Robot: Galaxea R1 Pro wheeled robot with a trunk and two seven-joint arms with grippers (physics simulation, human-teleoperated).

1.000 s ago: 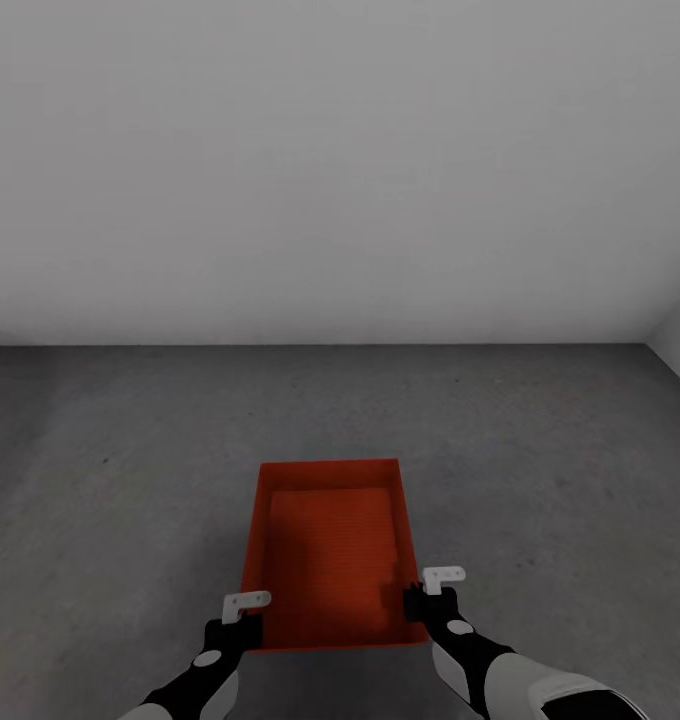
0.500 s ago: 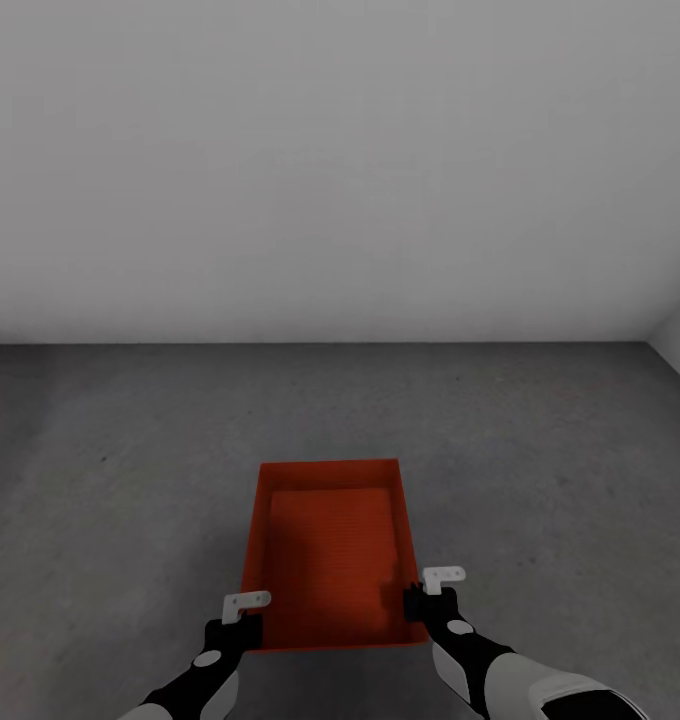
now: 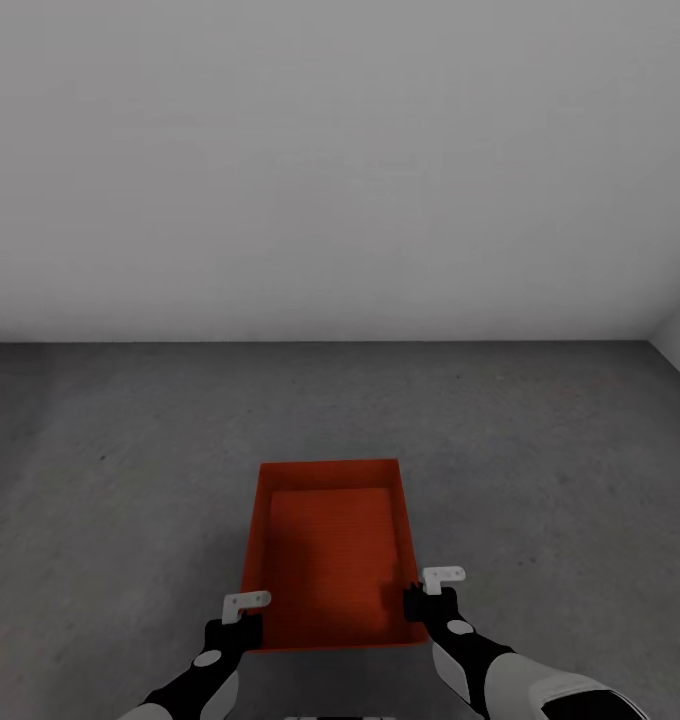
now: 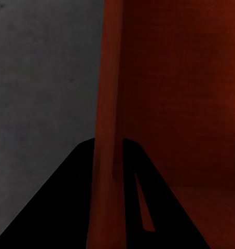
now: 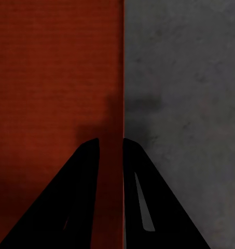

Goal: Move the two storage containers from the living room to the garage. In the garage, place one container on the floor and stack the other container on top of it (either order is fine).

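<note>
You had the left gripper (image 3: pixel 242 618) clamped on the container's (image 3: pixel 330 550) left wall. The right gripper (image 3: pixel 420 598) pinched its right wall, above the floor (image 3: pixel 540 450)

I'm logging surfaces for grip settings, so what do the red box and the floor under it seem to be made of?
The storage container looks like matte red-orange plastic: thin straight walls, faintly ribbed bottom, no gloss; a render leaves that open. The floor looks like concrete: dark grey, dull, lightly mottled.
</note>
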